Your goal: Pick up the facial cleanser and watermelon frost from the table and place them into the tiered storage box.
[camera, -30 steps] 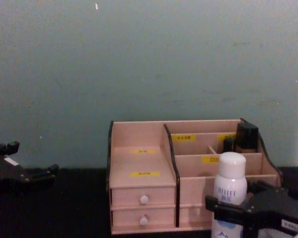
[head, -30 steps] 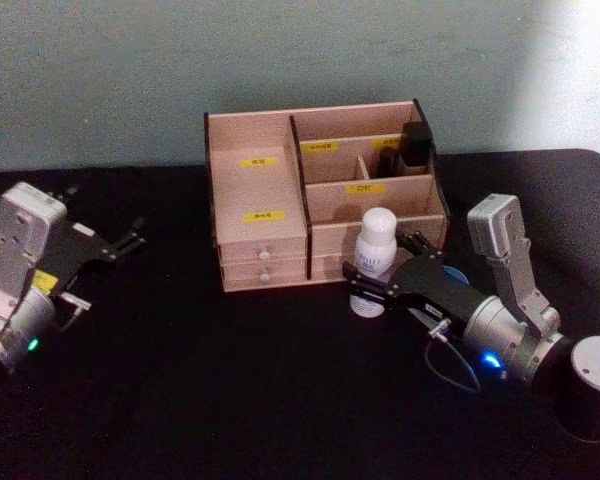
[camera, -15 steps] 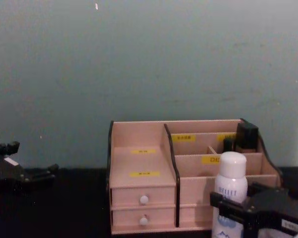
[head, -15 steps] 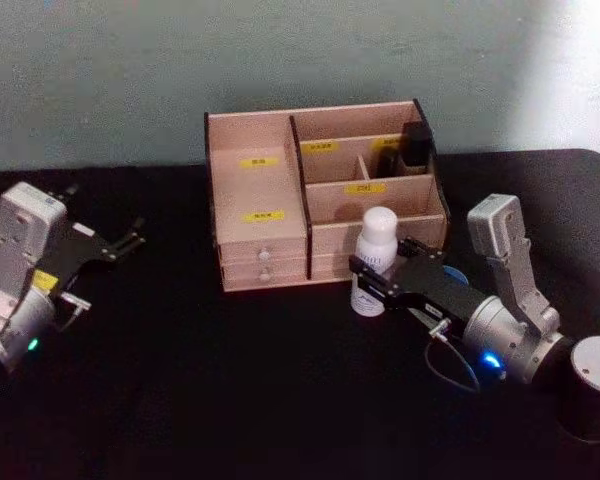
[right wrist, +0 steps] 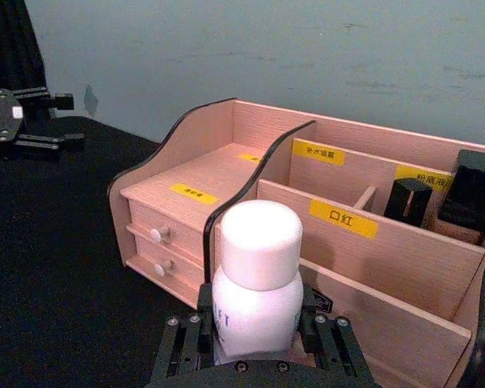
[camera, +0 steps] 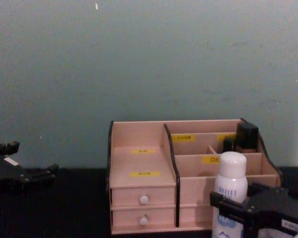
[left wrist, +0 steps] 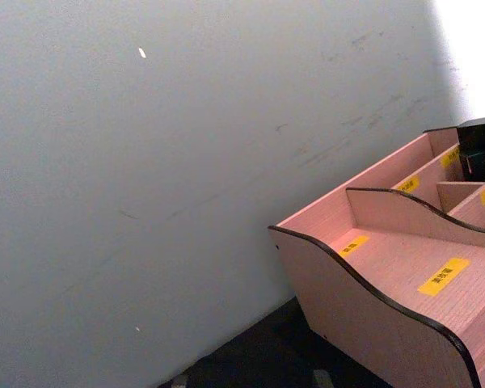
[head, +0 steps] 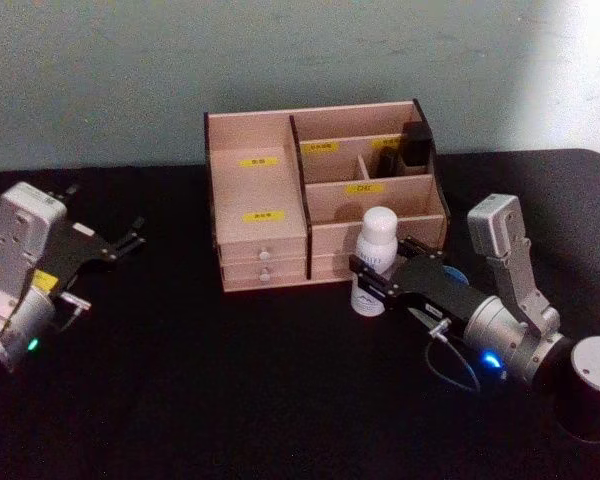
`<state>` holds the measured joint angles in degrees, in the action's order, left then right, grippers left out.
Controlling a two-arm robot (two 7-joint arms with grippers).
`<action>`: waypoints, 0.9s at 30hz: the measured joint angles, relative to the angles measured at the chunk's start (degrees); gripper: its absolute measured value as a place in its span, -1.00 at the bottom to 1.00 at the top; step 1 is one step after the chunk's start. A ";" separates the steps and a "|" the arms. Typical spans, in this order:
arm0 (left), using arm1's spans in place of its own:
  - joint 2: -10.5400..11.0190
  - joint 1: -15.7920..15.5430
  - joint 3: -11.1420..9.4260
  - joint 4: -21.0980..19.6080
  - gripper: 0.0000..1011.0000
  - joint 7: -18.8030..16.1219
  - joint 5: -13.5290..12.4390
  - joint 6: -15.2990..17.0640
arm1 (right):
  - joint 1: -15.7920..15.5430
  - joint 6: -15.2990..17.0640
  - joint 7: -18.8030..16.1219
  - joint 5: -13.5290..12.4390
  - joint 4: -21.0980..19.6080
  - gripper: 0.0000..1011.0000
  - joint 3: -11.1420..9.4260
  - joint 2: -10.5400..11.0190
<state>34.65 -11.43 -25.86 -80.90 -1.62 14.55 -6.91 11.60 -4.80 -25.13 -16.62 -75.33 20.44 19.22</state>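
- The facial cleanser (head: pixel 376 262), a white bottle with a white cap, stood upright just in front of the right half of the tiered storage box (head: pixel 260 190), outside its compartments.
- The right claw (head: pixel 379 280) was clenched around the bottle's lower body, one finger on each side.
- The bottle's base touched the black counter (head: pixel 230 380).
- A black boxy item (head: pixel 416 145) sat in the box's back right compartment.
- The left claw (head: pixel 120 243) hung well apart over the counter's left side, fingers released and holding nothing.
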 joint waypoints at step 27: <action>0.00 0.00 0.00 0.00 0.98 0.00 0.00 0.00 | -0.38 3.03 -2.86 -5.82 -5.03 0.17 -1.42 1.83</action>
<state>34.65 -11.43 -25.86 -80.90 -1.62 14.55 -6.91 11.22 -1.77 -27.98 -22.45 -80.36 19.01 21.05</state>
